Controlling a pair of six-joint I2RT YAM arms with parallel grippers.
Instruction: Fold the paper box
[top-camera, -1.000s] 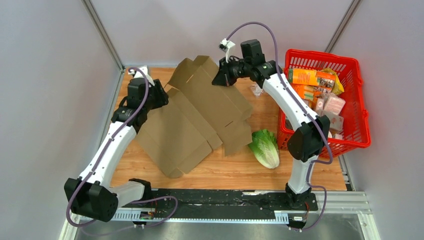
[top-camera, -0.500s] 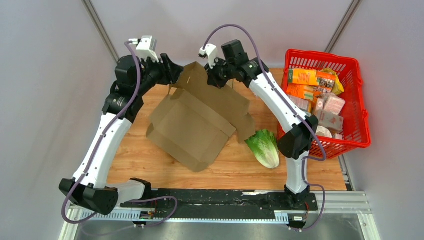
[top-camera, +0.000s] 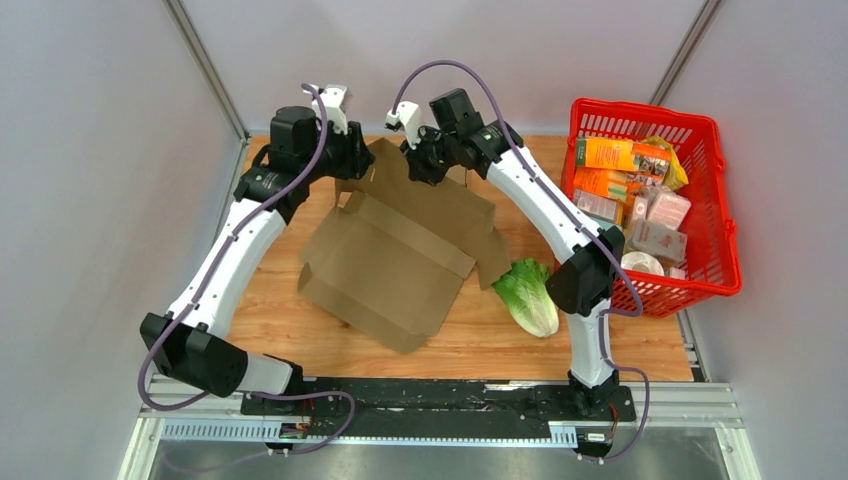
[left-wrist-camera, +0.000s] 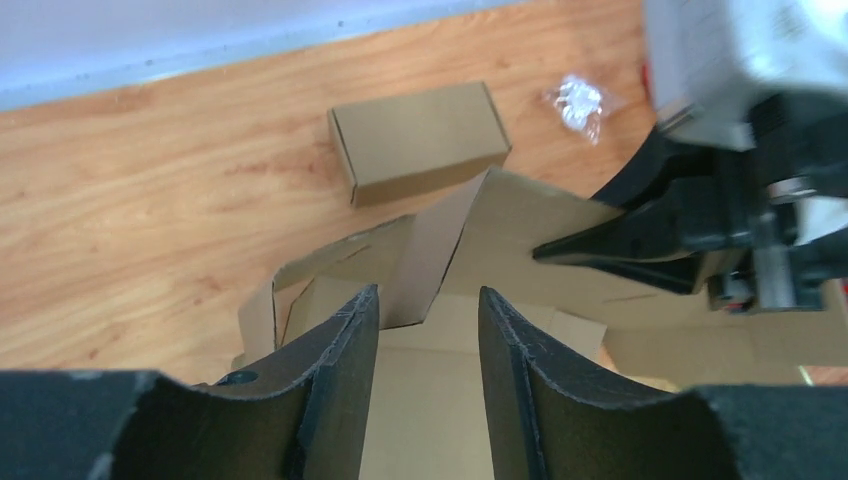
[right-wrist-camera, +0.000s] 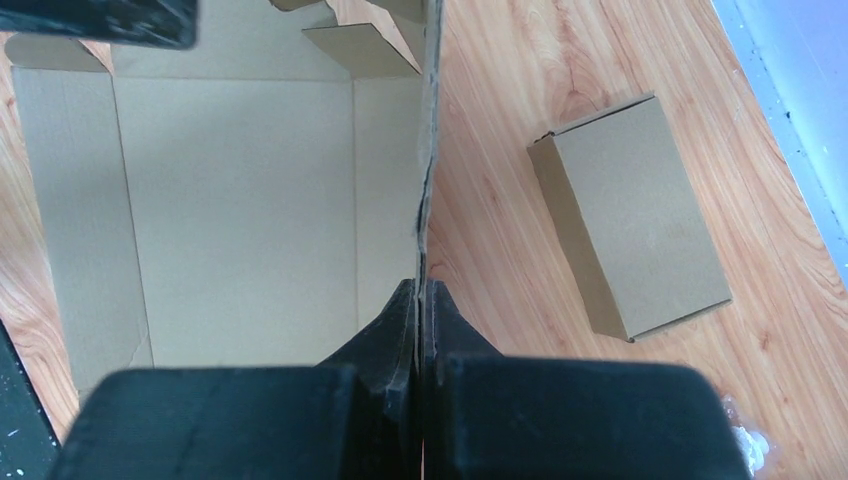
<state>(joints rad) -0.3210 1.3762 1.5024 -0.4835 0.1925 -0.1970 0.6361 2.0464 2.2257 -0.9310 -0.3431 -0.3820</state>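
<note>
The paper box is brown cardboard, half opened out on the wooden table, with its far wall and flaps standing up. My right gripper is shut on the top edge of that upright wall. In the right wrist view its jaws pinch the thin card, and the box's inner floor lies to the left. My left gripper hangs open at the box's far left corner. Its fingertips straddle empty air just short of a narrow standing flap.
A small closed cardboard box lies on the table behind the paper box, with a crumpled plastic wrapper beside it. A lettuce lies at the box's right corner. A red basket of groceries stands at the right.
My left arm has risen and swung to the box's far left corner. My right gripper has sunk slightly, still holding the wall. The left jaws have narrowed slightly.
</note>
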